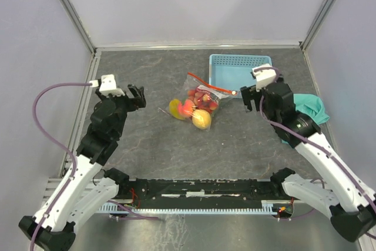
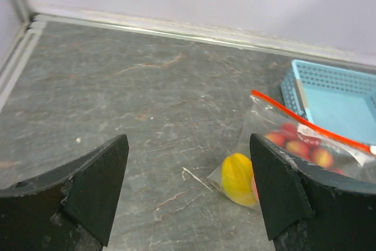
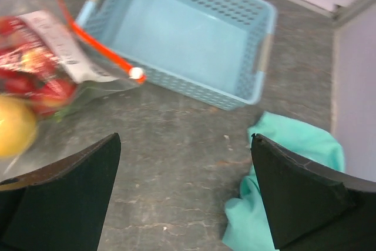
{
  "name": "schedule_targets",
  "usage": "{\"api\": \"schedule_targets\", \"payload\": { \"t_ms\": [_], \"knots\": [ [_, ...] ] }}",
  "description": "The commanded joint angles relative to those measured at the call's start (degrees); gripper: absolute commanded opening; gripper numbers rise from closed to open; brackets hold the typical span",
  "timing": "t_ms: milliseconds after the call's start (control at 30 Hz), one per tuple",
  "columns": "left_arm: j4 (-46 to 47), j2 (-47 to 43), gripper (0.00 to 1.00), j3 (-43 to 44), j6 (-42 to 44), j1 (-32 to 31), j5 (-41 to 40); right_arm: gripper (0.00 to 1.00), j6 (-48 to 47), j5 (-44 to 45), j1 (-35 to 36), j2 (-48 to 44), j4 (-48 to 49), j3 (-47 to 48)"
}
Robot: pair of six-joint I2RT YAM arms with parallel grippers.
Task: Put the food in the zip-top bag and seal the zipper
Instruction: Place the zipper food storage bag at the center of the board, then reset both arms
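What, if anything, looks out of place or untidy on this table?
Only the teal cloth: it lies crumpled in a heap on the table just right of the light-blue basket, not folded or flat. The zip-top bag lies on its side with the food bunched inside; nothing looks spilled or damaged.

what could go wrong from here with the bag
Both the left gripper and right gripper are open, off the zip-top bag, so if the zipper is not fully shut (unclear here), the food could spill. The white slider lies close to the light-blue basket, so a re-grip there might knock it. The teal cloth beside the right arm could snag.
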Motion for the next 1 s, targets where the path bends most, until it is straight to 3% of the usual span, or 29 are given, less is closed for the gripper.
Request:
{"api": "schedule_targets", "payload": {
  "t_ms": [0,167,233,367,967],
  "knots": [
    [-5.7,-4.2,0.90,-0.1,-7.1,0.2,-13.1,0.99,2.3,16.8,-0.6,-7.7,7.6,-5.4],
    [-4.5,-10.3,0.90,-4.3,-7.7,0.1,-14.8,0.99,2.4,24.6,-0.7,-16.1,11.8,-13.8],
    [-3.0,-12.5,1.00,-6.5,-7.4,0.2,-15.0,0.99,2.9,26.5,-0.6,-18.7,12.6,-17.1],
    [-1.5,-15.2,1.00,-9.6,-7.0,0.2,-14.8,0.99,4.9,28.3,-0.7,-21.8,12.9,-20.6],
    [-0.3,-14.6,1.00,-14.0,-6.8,0.2,-12.9,0.99,7.8,26.7,-0.7,-21.9,13.1,-22.6]
  ]
}}
